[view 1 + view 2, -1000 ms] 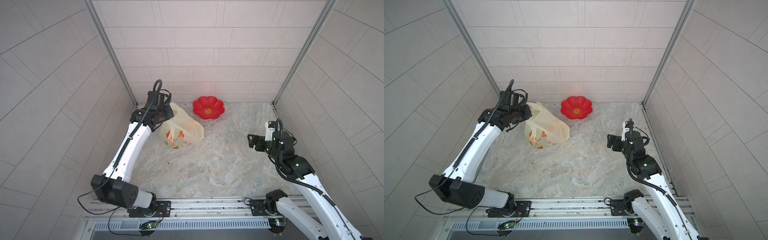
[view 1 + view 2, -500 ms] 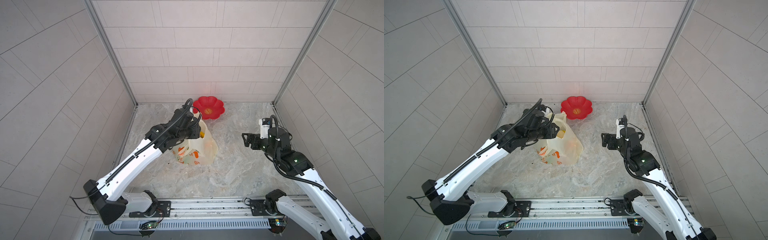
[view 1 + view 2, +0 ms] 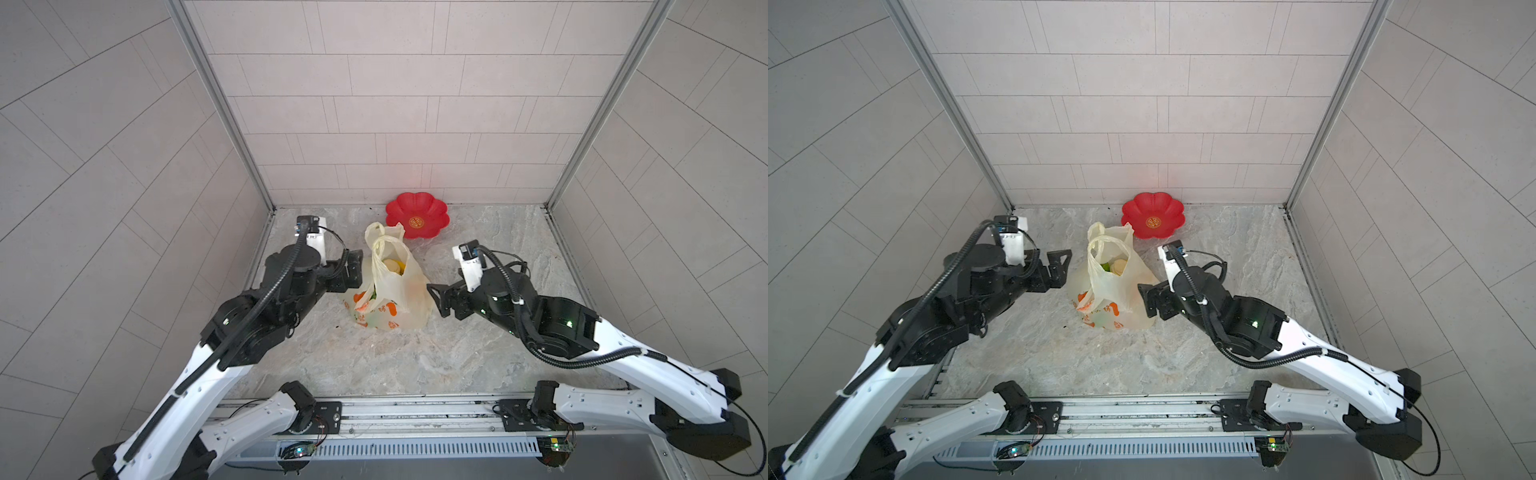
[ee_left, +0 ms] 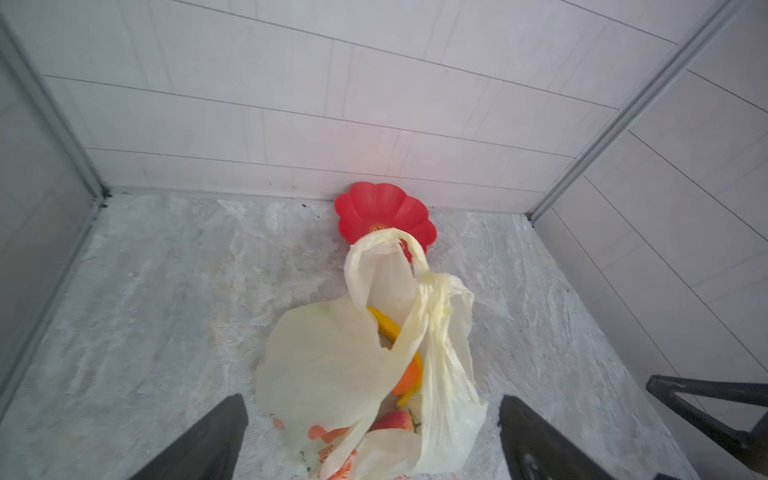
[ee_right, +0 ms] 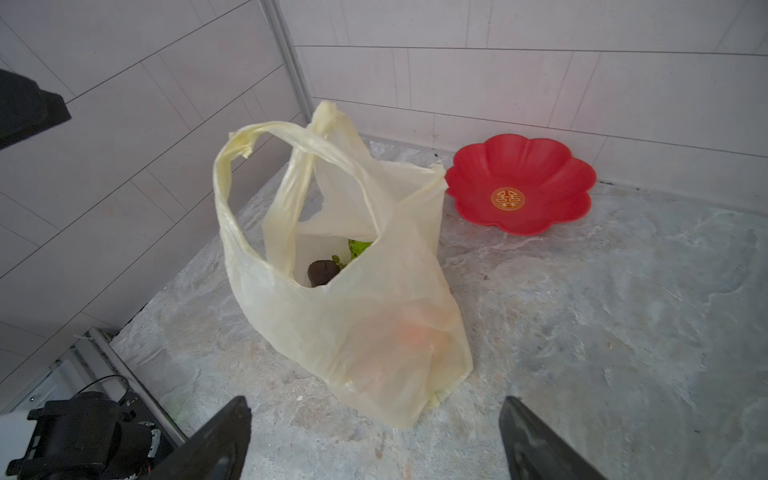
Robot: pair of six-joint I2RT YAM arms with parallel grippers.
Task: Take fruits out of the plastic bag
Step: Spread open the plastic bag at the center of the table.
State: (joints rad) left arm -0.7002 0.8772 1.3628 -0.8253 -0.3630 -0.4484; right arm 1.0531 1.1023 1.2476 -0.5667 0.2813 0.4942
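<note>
The plastic bag (image 3: 1113, 291) stood mid-counter (image 3: 1059, 353), with the red dish (image 3: 1153, 215) at its 1 o'clock. It sat upright, long axis near vertical, mouth and loop handles up and tipping toward 12, likely so the fruits (image 4: 386, 328) could be reached from above. The left gripper (image 3: 1059, 269) at 9 and the right gripper (image 3: 1152, 301) at 3 flanked it closely, jaws spread wide and both empty.

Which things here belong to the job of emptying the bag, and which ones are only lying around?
For the job: plastic bag; fruits inside it, such as banana and orange.
Just lying about: red flower-shaped dish, empty.
</note>
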